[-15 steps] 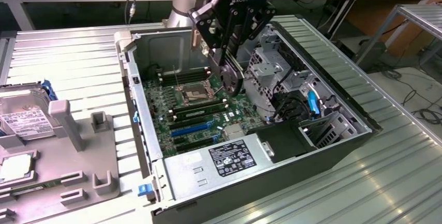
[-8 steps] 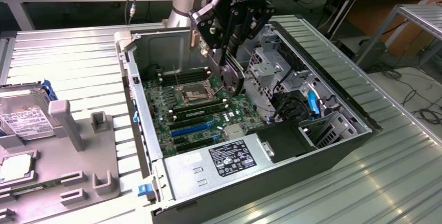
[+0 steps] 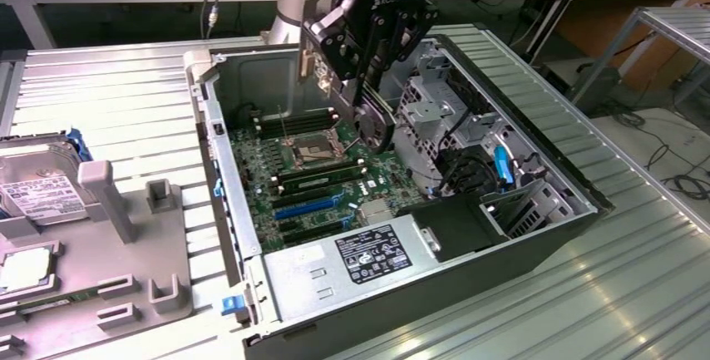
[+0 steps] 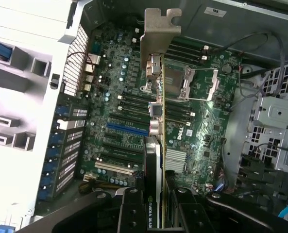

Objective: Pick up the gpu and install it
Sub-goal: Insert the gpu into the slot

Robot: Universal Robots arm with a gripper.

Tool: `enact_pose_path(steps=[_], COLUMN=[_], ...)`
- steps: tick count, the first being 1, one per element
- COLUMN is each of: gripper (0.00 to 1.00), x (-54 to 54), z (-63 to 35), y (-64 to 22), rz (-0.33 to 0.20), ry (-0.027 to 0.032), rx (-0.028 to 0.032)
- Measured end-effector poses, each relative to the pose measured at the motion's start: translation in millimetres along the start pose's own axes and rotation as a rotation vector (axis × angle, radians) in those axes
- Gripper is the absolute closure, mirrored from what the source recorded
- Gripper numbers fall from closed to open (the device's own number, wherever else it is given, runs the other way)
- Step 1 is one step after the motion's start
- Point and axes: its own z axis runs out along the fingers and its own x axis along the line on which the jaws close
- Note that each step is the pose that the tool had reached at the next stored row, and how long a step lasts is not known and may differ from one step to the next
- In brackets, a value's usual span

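Your gripper [image 3: 367, 69] is clamped on the gpu [image 3: 374, 123], one finger on each face, pinching it along its upper edge. The card hangs edge-down from the fingers above the open computer case [image 3: 533, 235]. In the wrist view the gpu [image 4: 152, 160] runs straight out from the gripper [image 4: 153, 213], with its silver bracket [image 4: 158, 29] at the far end. Right under the card you've got the motherboard [image 4: 119, 97], CPU socket [image 4: 194, 82] just beside the card's line. The blue slot [image 4: 127, 128] sits off to one side of the card, not beneath it. The card's not touching the board.
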Motion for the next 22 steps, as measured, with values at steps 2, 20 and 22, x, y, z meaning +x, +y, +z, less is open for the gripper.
enact_pose_path(steps=[2,20,22], gripper=[0.73,0.73,0.73], x=[0.0,0.0,0.0], z=[0.0,0.0,0.0], y=[0.0,0.0,0.0], rz=[-0.01,-0.129,-0.145], ry=[0.0005,0.0063,0.0071], rx=[-0.0004,-0.0047,-0.0053])
